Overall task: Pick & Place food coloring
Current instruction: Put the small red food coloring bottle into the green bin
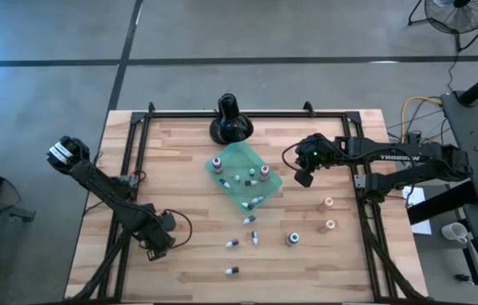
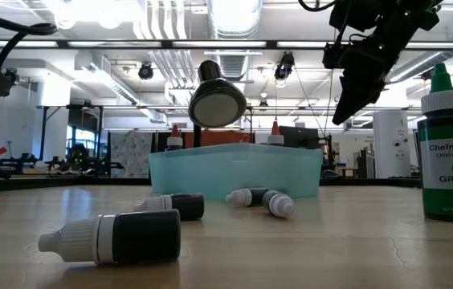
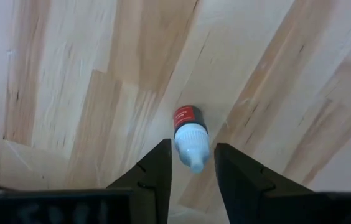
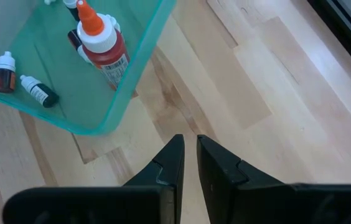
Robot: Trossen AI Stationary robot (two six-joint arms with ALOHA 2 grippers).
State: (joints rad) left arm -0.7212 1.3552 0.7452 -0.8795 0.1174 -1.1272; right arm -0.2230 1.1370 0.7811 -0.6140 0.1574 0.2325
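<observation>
Small dropper bottles lie scattered on the wooden table: several dark ones (image 1: 254, 238), a green one (image 1: 292, 240) standing upright and two orange ones (image 1: 327, 203). More sit in the teal tray (image 1: 237, 154), among them two upright red bottles (image 1: 217, 163). My left gripper (image 1: 158, 243) is low at the table's near left and open. Its fingers stand on either side of the white cap of a red-and-black bottle (image 3: 191, 140) lying on the wood, with a narrow gap each side. My right gripper (image 4: 190, 155) is shut and empty, raised just right of the tray (image 4: 154, 37).
A black round-based stand (image 1: 230, 123) stands at the far edge behind the tray. A black frame rail (image 1: 247, 113) runs round the table. In the low view a dark bottle (image 2: 122, 237) lies nearest the camera and the green bottle (image 2: 450, 152) stands at the right.
</observation>
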